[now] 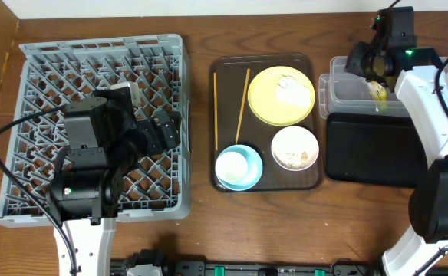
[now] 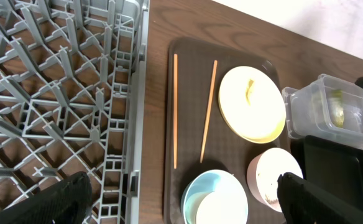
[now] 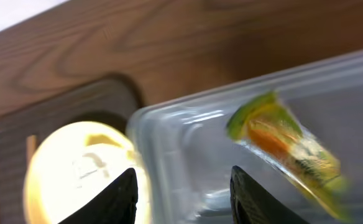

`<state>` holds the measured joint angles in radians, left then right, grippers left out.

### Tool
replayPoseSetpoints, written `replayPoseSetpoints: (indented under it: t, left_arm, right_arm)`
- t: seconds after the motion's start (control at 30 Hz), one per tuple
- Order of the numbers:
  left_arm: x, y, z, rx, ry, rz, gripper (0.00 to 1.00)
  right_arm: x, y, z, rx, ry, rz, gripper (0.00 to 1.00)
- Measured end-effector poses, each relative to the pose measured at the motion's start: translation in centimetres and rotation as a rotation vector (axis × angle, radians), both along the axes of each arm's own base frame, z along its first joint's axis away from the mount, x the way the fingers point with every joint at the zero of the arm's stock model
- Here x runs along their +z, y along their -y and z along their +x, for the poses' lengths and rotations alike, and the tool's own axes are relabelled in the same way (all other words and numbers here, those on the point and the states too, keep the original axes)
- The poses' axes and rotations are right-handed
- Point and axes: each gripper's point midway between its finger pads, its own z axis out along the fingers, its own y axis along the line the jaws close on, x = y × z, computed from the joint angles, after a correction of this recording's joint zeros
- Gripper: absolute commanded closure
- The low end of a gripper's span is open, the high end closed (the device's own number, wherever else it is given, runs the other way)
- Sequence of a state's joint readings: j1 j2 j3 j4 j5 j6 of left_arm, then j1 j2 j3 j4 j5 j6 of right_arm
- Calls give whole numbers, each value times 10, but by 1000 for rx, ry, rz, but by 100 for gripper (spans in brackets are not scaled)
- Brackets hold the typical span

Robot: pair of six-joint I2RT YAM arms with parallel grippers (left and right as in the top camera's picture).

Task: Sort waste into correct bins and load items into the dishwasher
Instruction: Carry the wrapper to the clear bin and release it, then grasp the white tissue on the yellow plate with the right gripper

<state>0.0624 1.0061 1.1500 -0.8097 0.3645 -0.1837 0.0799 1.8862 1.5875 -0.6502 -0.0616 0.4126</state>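
Note:
The green-and-orange wrapper point(image 3: 287, 149) is in the clear tub point(image 1: 347, 92), blurred in the right wrist view; it also shows from overhead point(image 1: 377, 93). My right gripper point(image 3: 183, 199) is open and empty above the tub's left rim point(image 3: 169, 137). My left gripper point(image 2: 181, 205) is open and empty, over the grey dish rack point(image 1: 47, 92). On the brown tray, the yellow plate point(image 1: 266, 100) holds white tissue point(image 1: 291, 90). The white bowl point(image 1: 294, 148) holds crumbs. The light-blue bowl point(image 1: 239, 167) holds the white cup point(image 2: 222, 208). Two chopsticks point(image 1: 215, 111) point(image 1: 242, 103) lie left of the plate.
The shallow black tray point(image 1: 370, 149) sits in front of the clear tub at the right. The dark brown serving tray point(image 1: 224, 69) stands in the middle of the wooden table. The right arm's white links run along the table's right edge.

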Motion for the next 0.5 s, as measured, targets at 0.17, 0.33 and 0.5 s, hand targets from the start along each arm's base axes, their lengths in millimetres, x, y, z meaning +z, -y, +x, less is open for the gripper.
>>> replayPoseSetpoints:
  t: [0.17, 0.33, 0.5]
  left_arm:
    - [0, 0, 0, 0, 0, 0, 4]
    - [0, 0, 0, 0, 0, 0, 4]
    - [0, 0, 0, 0, 0, 0, 4]
  right_arm:
    - [4, -44, -2, 139, 25, 31, 51]
    - [6, -121, -18, 380, 69, -61, 36]
    - [-11, -173, -22, 466, 127, -239, 30]
